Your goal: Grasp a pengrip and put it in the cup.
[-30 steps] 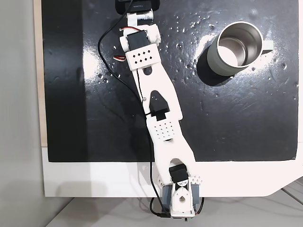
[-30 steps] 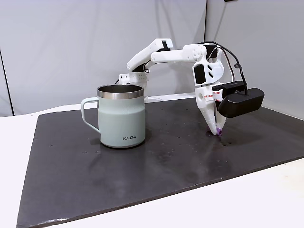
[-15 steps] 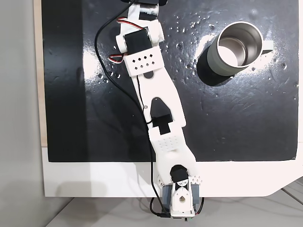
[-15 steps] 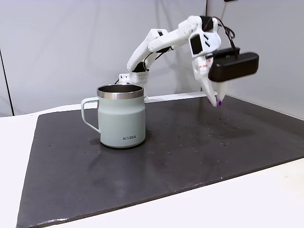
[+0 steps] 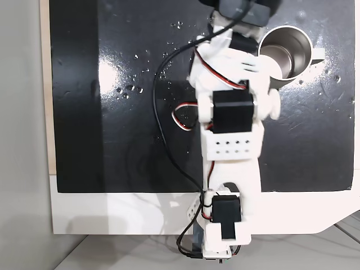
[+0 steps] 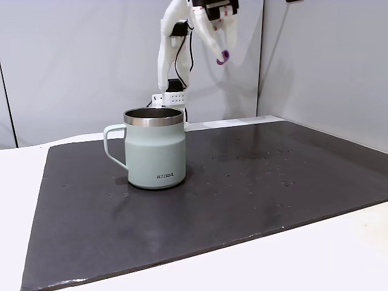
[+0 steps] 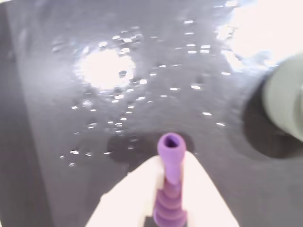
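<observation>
Pengrip, a tiny light-purple ribbed soft cylinder (image 7: 169, 182), sits clamped between the two white fingers (image 7: 132, 198) of the gripper (image 7: 168, 189), its open hollow end poking out past the fingertips in the wrist view. In a fixed view from the side the same purple piece (image 6: 222, 58) shows at the tip of the gripper (image 6: 222, 56), held high in the air — far above the mat and to the right of the cup.

Going left to right in that side view: a bare white table edge (image 6: 18, 182), then the dark grey mat (image 6: 242, 194), with the round pale green-grey cup (image 6: 154, 151) standing upright on its left half, handle pointing left. To the right of the cup the mat lies open all the way to its right edge, marked by small shiny specks. The white arm (image 6: 173, 48) rises at the far side behind the cup.

In a fixed view from above, the arm (image 5: 233, 124) stretches from the near edge across the mat (image 5: 112, 112), and its upper end overlaps the left rim of the cup (image 5: 289, 50), which stands in the far right corner. The left part of the mat is open — glare spots lie on it.

In the wrist view the cup's grey wall (image 7: 286, 104) shows blurred at the right edge, well apart from the pengrip.
</observation>
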Tool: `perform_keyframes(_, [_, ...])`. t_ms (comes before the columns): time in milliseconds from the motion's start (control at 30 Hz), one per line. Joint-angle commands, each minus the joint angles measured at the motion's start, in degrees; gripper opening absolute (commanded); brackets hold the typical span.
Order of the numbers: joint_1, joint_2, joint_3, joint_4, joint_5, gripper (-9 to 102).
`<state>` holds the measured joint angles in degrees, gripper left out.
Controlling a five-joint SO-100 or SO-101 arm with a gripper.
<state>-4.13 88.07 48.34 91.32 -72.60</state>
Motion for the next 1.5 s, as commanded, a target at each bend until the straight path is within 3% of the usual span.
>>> perform_keyframes(0, [4.2, 7.2, 1.3, 0.0, -2.4, 2])
perform_keyframes(300, [16.3, 10.5, 2.9, -3.1, -5.4, 3])
perform_keyframes(533, [23.4, 11.8, 14.5, -17.1, -4.6, 3])
perform_keyframes(733, [25.2, 10.3, 22.3, -33.4, 2.4, 3])
perform_keyframes(933, [23.7, 8.4, 27.2, -38.4, 6.1, 3])
perform_keyframes(1100, [23.2, 11.9, 40.6, -47.6, 7.0, 3])
perform_keyframes(1467, [23.1, 13.1, 43.3, -48.0, 9.8, 4])
